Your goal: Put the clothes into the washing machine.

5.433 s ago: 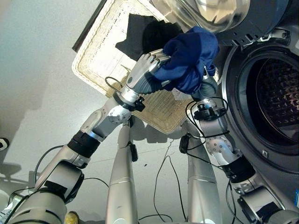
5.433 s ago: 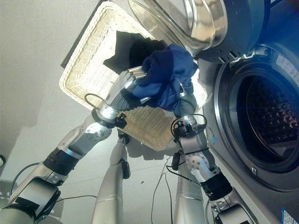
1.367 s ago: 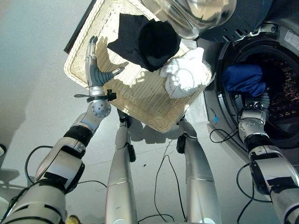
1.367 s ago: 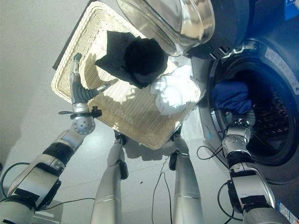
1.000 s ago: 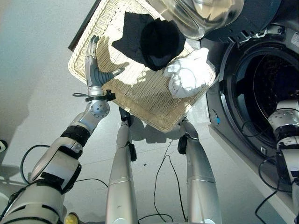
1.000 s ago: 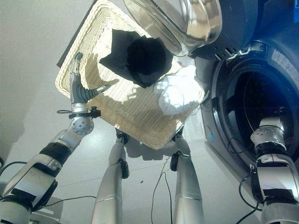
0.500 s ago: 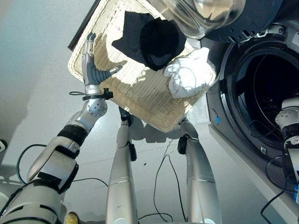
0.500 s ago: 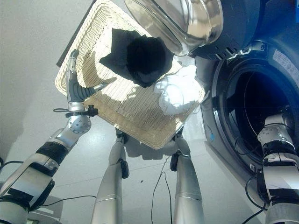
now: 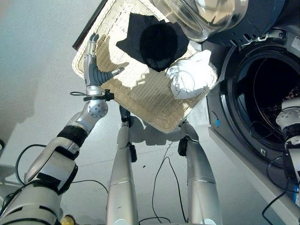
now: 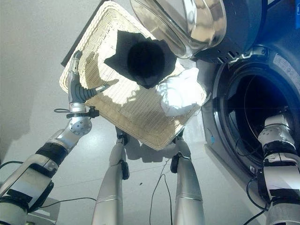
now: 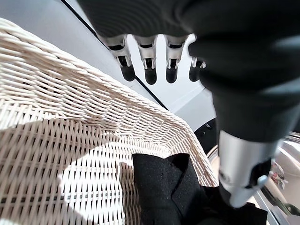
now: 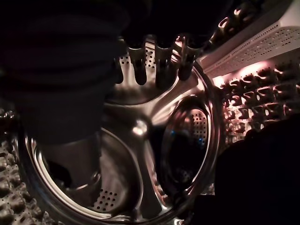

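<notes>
The washing machine point(image 9: 262, 93) stands open beside the wicker basket point(image 9: 140, 93), and my right hand point(image 12: 154, 56) is inside the drum with its fingers straight, holding nothing. Two pieces are left in the basket — the black garment point(image 9: 157, 40) and the white one point(image 9: 190, 77) at its machine-side edge. My left hand point(image 9: 91, 65) hovers spread over the far rim — empty.

- We see a home laundry area: a front-loading washing machine point(image 9: 262, 93) with its door point(image 9: 206, 16) open.
- A wicker basket point(image 9: 140, 93) of clothes point(image 9: 157, 42) sits beside it.
</notes>
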### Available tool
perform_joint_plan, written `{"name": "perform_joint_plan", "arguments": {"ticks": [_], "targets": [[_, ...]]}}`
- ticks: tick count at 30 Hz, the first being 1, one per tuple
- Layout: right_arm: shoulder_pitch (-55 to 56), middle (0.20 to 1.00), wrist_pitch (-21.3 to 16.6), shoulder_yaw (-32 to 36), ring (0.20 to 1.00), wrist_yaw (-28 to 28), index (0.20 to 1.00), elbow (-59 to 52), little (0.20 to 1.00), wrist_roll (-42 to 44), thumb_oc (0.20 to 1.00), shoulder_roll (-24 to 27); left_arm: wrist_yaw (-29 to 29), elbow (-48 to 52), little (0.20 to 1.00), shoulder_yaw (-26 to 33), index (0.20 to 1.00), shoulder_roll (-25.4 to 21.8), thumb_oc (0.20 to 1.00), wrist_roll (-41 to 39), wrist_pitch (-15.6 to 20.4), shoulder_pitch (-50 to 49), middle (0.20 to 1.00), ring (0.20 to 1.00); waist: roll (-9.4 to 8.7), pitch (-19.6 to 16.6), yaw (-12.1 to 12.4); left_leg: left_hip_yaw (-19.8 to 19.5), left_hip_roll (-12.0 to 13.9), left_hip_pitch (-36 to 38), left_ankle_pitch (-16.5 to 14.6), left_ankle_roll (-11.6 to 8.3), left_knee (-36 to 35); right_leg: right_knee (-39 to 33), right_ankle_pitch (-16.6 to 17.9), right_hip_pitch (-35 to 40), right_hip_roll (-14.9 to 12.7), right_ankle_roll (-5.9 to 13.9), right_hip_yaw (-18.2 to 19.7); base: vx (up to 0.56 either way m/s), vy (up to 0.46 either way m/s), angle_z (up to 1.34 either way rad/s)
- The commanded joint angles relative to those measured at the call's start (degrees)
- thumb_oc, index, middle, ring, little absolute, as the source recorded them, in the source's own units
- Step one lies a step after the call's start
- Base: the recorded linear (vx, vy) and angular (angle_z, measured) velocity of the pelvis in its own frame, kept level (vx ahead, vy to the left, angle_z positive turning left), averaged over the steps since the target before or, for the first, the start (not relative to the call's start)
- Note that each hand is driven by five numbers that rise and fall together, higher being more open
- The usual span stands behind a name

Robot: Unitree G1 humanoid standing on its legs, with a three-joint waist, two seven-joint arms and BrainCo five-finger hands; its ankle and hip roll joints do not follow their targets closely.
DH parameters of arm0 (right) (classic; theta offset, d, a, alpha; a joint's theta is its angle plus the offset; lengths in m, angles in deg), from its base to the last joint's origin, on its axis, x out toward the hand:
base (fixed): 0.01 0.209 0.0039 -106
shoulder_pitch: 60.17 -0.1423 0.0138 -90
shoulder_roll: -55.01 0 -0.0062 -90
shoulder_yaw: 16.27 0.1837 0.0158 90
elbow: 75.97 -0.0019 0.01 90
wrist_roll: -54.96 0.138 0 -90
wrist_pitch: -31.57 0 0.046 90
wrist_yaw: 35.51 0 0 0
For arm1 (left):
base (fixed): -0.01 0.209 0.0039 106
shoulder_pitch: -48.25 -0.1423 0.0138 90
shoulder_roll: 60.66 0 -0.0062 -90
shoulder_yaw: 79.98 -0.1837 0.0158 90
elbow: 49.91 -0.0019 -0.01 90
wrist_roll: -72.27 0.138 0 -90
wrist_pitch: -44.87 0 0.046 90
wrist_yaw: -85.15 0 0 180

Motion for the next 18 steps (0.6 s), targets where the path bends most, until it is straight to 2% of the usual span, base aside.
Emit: {"name": "perform_joint_plan", "arguments": {"ticks": [1,4,6,12,14,18], "targets": [[0.59,1.0,0.68,-1.8,1.0,2.63,1.0,0.61,1.0,-2.71,1.0,2.86,-0.99,1.24,1.0,1.15,1.0,-0.02,1.0,-1.23,2.57,2.33,1.0,1.0,-1.11,-0.95,0.75,-2.29,-0.4,-2.92,-3.45,-1.3,3.61,-6.53,6.49,1.41,-1.54,8.58,0.32,0.0,0.0,0.0],[1.28,1.0,1.94,-2.04,1.0,6.24,1.0,0.11,1.0,-2.11,1.0,2.02,-0.31,1.48,1.0,1.18,1.0,0.35,1.0,-1.56,2.22,1.87,1.0,1.0,-1.04,-0.95,0.77,-2.19,-0.32,-2.27,-3.95,-1.35,3.66,-6.36,5.97,1.92,-1.49,8.64,0.38,0.0,0.0,0.0],[1.54,1.0,3.91,-2.79,1.0,8.43,1.0,-0.47,1.0,-5.55,1.0,0.57,1.02,1.47,1.0,1.03,1.0,0.78,1.0,-2.17,1.47,2.38,1.0,1.0,-1.05,-0.95,0.73,-2.03,-0.48,-2.77,-3.4,-1.23,3.45,-6.69,6.54,1.42,-1.57,8.53,0.42,0.0,0.0,0.0],[2.9,1.0,5.78,-4.39,1.0,9.79,1.0,-2.06,1.0,-13.0,1.0,-1.67,3.47,1.35,1.0,0.56,1.0,1.96,1.0,-2.22,0.45,1.96,1.0,1.0,-0.68,-0.95,0.75,-1.6,-0.29,-2.15,-3.73,-1.36,3.36,-6.35,5.98,1.79,-1.6,8.61,0.55,0.0,0.006,0.0],[3.49,1.0,6.37,-5.55,1.0,9.56,1.0,-3.17,1.0,-17.18,1.0,-3.11,4.8,0.94,1.0,-0.43,1.0,2.05,1.0,-0.36,-1.05,2.42,1.0,1.0,-0.43,-0.95,0.58,-1.34,-0.32,-2.27,-3.66,-1.32,3.39,-6.14,5.92,1.45,-1.53,8.59,0.85,0.0,0.041,0.0],[5.33,1.0,6.05,-6.46,1.0,9.8,1.0,-3.97,1.0,-20.79,1.0,-5.11,2.29,0.53,1.0,-2.0,1.0,1.9,1.0,4.72,-2.26,3.17,1.0,1.0,-0.14,-0.95,0.25,-0.73,-0.18,-2.57,-3.49,-1.34,3.41,-5.99,5.81,0.91,-1.55,8.52,1.11,0.0,0.034,-0.01]]}}
